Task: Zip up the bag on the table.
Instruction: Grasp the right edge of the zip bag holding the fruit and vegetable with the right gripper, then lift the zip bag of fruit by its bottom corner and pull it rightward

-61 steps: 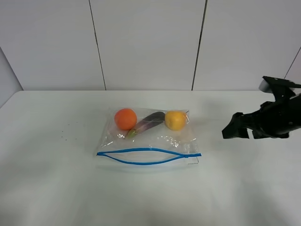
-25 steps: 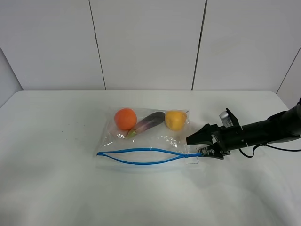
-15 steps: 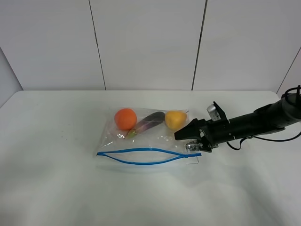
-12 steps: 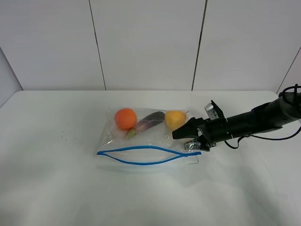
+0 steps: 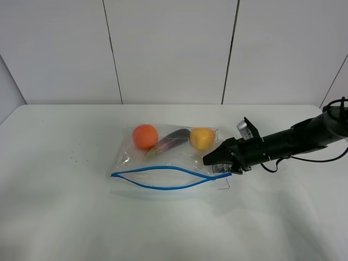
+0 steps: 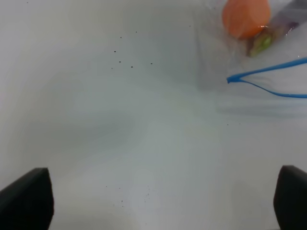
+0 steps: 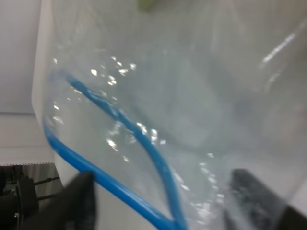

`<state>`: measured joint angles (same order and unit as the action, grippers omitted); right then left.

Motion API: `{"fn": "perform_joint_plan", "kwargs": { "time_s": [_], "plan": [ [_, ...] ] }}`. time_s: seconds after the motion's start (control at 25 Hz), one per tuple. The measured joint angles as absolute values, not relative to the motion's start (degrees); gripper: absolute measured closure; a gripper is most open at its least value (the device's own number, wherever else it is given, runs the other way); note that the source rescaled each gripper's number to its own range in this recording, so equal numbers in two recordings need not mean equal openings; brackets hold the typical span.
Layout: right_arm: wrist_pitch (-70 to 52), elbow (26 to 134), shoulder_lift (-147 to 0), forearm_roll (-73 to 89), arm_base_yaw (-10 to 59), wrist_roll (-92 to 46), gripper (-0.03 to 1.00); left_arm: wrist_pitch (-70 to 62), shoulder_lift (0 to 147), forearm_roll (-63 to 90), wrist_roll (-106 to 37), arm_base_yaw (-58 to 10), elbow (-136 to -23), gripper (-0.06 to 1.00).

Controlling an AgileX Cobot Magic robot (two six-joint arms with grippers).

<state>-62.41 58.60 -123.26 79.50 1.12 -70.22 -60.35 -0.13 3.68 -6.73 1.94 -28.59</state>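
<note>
The bag (image 5: 174, 163) is lying flat near the middle of the white surface (image 5: 65, 206), with its blue zipper strip (image 5: 157, 187) running along the edge nearest the camera. The two lines of the strip are bowing apart in the middle and meeting at both ends, so the mouth is standing open. Inside, along the far edge, an orange (image 5: 144, 136), a purple eggplant (image 5: 171, 140) and a yellow fruit (image 5: 201, 138) are sitting in a row.

I am reaching my right tool (image 5: 217, 164) in low from the right, and it is sitting at the right end of the strip, just below the yellow fruit. In my right wrist view the dark fingers (image 7: 79, 199) are blurred and spread apart, with the plastic and the strip's end lying between them, not clamped.

My left tool (image 6: 158, 201) is hanging released over bare surface, well apart from the bag's left corner, with nothing between its fingers.
</note>
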Motion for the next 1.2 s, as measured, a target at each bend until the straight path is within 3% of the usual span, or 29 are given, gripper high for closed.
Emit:
{"fn": "perform_joint_plan", "kwargs": {
  "time_s": [0.16,0.48,0.68,1.2],
  "plan": [
    [-62.05,58.6,-123.26,79.32,1.12,-70.22,0.54,-60.35,-0.13,3.68,-6.73,1.94,-28.59,-0.06],
    [-61.23,58.6,-123.26,79.2,1.12,-70.16,0.72,-60.35,-0.13,3.68,-6.73,1.94,-28.59,-0.06],
    [-60.54,58.6,-123.26,79.15,1.12,-70.16,0.96,-60.35,-0.13,3.68,-6.73,1.94,-28.59,-0.06],
    [-58.68,58.6,-123.26,78.57,1.12,-71.51,0.97,-60.35,-0.13,3.68,-6.73,1.94,-28.59,-0.06]
  ]
}}
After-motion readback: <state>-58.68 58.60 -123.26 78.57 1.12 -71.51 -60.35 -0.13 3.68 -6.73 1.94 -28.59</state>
